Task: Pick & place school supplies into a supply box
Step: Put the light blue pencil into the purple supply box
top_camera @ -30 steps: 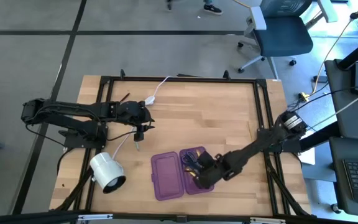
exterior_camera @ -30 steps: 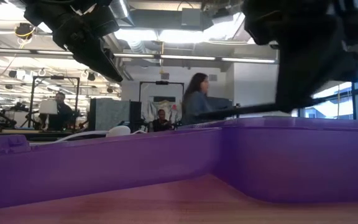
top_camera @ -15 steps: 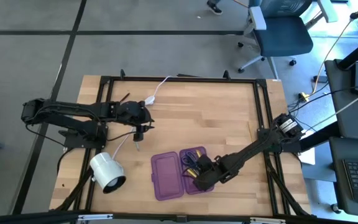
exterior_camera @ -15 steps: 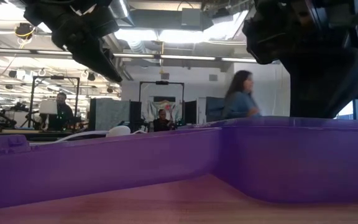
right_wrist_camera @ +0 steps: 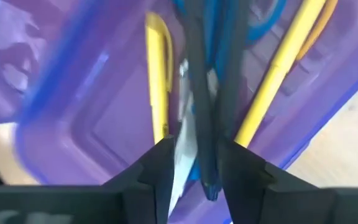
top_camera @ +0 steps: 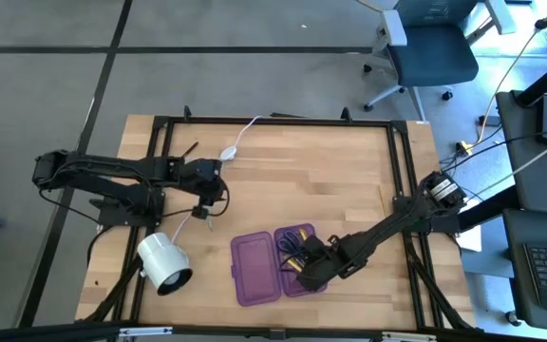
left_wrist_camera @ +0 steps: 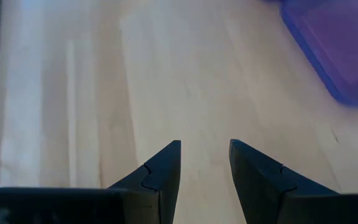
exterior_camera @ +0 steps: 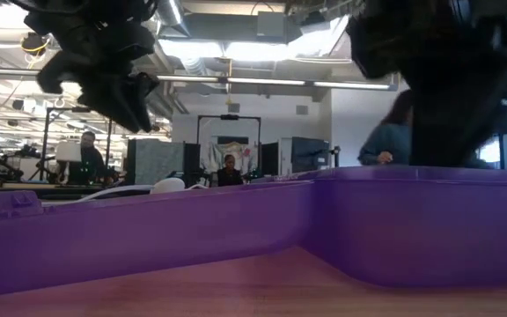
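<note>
My right gripper (right_wrist_camera: 194, 163) hangs low over the supply box (top_camera: 257, 268), jaws parted, gripping nothing; a dark pen (right_wrist_camera: 202, 112) lies lengthwise in the right half beside yellow pens (right_wrist_camera: 156, 81) and scissors (right_wrist_camera: 185, 130). Left gripper (left_wrist_camera: 204, 163) parted, empty, above bare table (left_wrist_camera: 104, 93).

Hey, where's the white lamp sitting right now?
In the high view the white lamp lies near the table's front left corner, left of the purple pencil case and below the left arm.
</note>
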`<state>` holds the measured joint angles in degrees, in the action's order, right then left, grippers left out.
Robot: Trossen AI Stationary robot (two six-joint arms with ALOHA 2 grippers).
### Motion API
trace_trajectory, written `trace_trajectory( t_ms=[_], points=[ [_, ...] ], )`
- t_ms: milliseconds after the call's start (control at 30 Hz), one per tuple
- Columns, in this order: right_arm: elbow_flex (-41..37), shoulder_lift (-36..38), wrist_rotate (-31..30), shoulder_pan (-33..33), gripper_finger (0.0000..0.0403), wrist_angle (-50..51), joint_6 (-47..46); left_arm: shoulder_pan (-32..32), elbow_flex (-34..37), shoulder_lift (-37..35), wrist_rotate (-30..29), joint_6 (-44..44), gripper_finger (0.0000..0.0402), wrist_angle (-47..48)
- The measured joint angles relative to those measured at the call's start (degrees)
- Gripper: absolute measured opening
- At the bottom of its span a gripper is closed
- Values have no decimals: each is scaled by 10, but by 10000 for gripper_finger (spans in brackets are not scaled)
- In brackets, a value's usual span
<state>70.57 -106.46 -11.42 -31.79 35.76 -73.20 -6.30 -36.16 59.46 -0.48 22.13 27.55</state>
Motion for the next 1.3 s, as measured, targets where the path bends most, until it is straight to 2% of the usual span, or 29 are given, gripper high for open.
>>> trace_trajectory(
  t_ms=[100,200,333,500,700,900,1300],
  points=[
    [0,21,-37,0,123,4,6,12,0,0,-5,26,130,25],
    [0,51,-67,0,124,13,40,26,0,4,-38,40,130,44],
    [0,88,-70,6,124,52,76,33,0,27,-47,39,130,67],
    [0,115,-76,27,124,87,94,33,0,89,-46,60,130,87],
    [0,117,-73,47,124,92,110,33,-8,152,-38,87,129,114],
    [0,117,-70,56,124,96,125,33,-43,182,-23,93,129,179],
    [0,116,-70,58,124,102,137,33,-46,259,-24,136,129,184]
  ],
)
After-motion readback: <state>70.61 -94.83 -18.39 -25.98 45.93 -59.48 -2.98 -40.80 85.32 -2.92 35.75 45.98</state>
